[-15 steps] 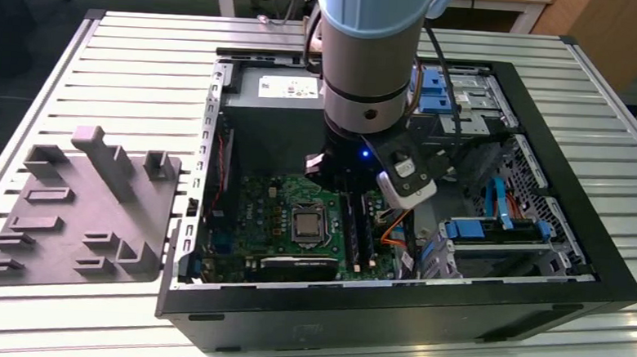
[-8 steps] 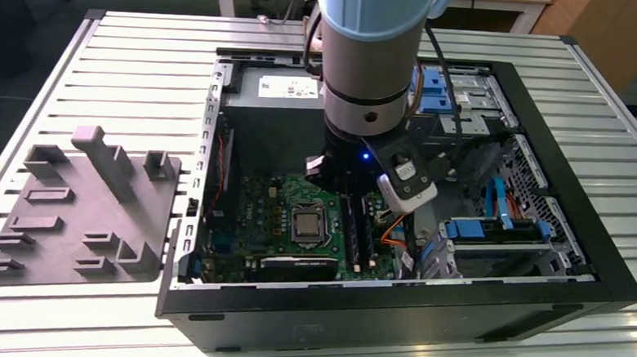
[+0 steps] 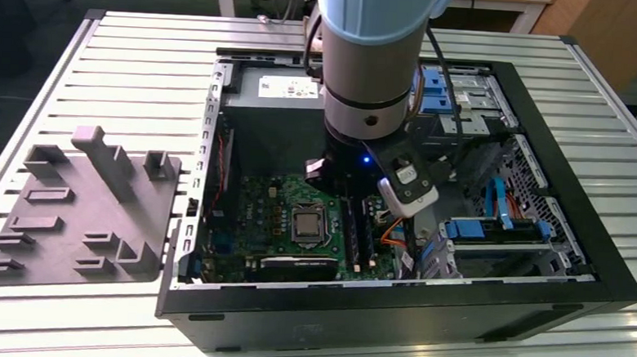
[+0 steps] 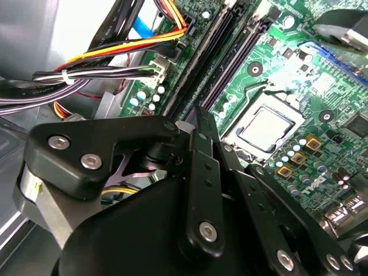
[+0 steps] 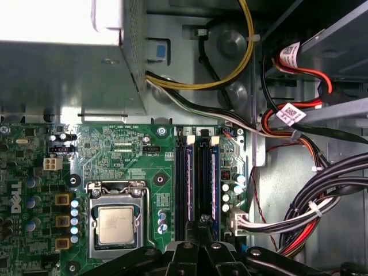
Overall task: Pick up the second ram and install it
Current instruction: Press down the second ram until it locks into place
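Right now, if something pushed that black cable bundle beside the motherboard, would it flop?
Probably bends, then springs back: the black cable bundle curves loosely in the first wrist view. Its white tie likely keeps the strands moving together.

A ribbed metal tabletop [image 3: 139, 55] of pale slats carries two things. An open black computer case [image 3: 575, 282] lies flat on it; just beside the case, on the exterior view's left, rests a gray plastic fixture [image 3: 77, 215] with raised blocks.
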Action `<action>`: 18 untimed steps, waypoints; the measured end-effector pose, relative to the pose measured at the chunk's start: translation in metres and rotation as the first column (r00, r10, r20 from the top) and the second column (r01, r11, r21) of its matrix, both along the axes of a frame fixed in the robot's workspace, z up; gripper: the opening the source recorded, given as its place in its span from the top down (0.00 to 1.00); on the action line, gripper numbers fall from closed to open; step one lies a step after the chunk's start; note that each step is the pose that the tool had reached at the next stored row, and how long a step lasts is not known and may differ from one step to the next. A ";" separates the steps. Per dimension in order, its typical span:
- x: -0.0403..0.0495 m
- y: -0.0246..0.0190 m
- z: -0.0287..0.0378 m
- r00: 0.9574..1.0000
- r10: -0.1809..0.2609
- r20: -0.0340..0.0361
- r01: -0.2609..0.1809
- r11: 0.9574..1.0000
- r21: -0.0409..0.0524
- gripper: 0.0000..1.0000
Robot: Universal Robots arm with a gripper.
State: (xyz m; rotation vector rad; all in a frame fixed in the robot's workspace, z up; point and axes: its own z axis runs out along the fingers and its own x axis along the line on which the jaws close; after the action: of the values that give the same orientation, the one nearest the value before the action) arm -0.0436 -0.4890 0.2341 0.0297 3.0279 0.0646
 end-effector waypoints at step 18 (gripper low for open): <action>0.0000 -0.0126 0.0000 1.000 0.000 0.000 0.000 1.000 0.000 0.89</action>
State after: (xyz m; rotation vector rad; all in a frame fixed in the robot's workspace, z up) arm -0.0436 -0.5017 0.2341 0.0297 3.0279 0.0646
